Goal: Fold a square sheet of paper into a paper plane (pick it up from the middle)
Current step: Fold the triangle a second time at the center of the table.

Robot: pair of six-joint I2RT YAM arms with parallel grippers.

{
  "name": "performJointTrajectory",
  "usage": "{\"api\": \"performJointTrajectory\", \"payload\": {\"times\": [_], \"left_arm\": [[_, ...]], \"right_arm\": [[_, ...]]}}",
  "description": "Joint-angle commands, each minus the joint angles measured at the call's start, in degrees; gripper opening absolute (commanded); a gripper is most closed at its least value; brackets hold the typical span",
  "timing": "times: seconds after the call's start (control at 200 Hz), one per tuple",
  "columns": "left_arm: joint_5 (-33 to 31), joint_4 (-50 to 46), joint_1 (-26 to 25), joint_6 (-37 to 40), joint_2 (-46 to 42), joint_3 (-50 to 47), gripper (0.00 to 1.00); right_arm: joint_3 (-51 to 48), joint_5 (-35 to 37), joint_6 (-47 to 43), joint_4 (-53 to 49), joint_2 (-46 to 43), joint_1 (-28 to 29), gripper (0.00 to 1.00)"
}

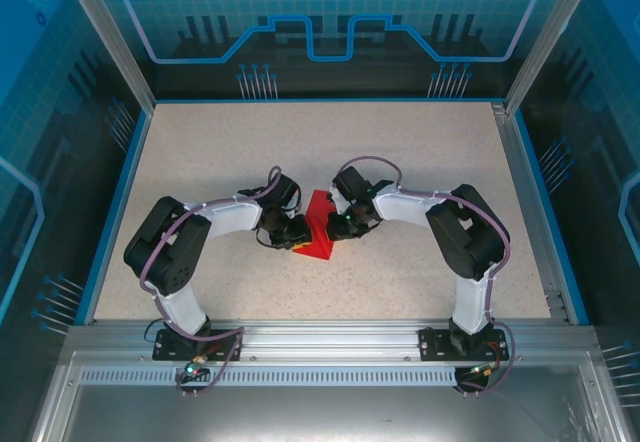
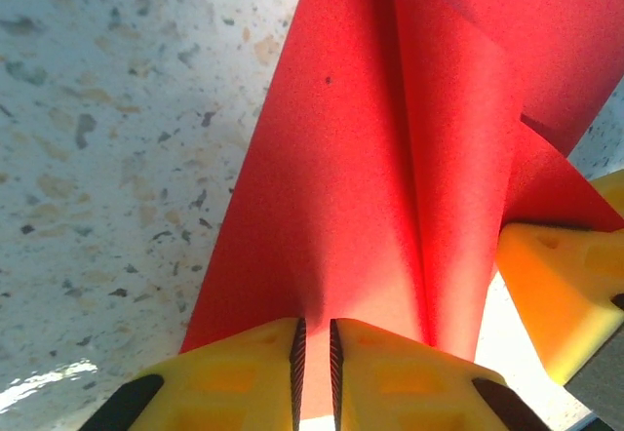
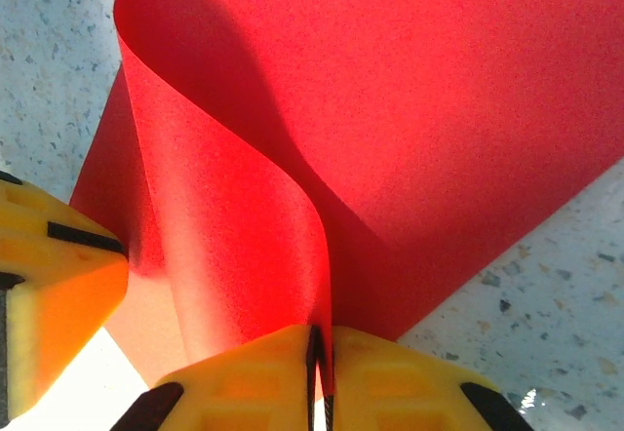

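You are looking at the left tool point(image 2: 314, 343) over the paper point(image 2: 390, 187), holding nothing, its jaws pressing almost together with the sheet lying beneath them. The right tool point(image 3: 322, 348) is pinching a curled-up flap of the same paper, its jaws nearly touching. The two tools are sitting just beside each other, one at each side of the sheet. The paper is lying partly folded near the middle of the worktop point(image 1: 420, 162), one layer arching up off the surface.
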Motion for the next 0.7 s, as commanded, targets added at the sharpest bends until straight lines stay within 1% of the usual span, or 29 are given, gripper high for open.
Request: {"api": "performJointTrajectory", "payload": {"times": [0.0,0.145,0.305,0.365,0.505,0.695], "left_arm": [[-1.03,-0.66,0.46,0.39,-2.45,0.27,0.19],[0.69,1.37,1.58,-1.5,-6.02,-0.29,0.19],[7.89,10.59,5.45,-7.64,-8.78,-3.05,0.19],[10.66,14.4,6.54,-9.97,-8.14,-3.26,0.18],[15.11,22.0,6.63,-15.16,-4.18,-2.75,0.13],[16.75,27.68,6.63,-18.59,0.31,-3.06,0.11]], "right_arm": [[0.95,1.18,-1.26,-2.44,1.38,-1.11,0.13],[0.93,1.17,-1.23,-2.28,1.64,-1.16,0.13],[0.76,1.17,-1.13,-2.07,2.1,-1.15,0.13],[0.76,1.29,-1.15,-2.19,2.17,-1.16,0.13],[0.74,0.74,-0.84,-1.72,2.59,-1.15,0.13],[0.93,0.93,-0.9,-1.87,2.68,-1.16,0.13]]}}
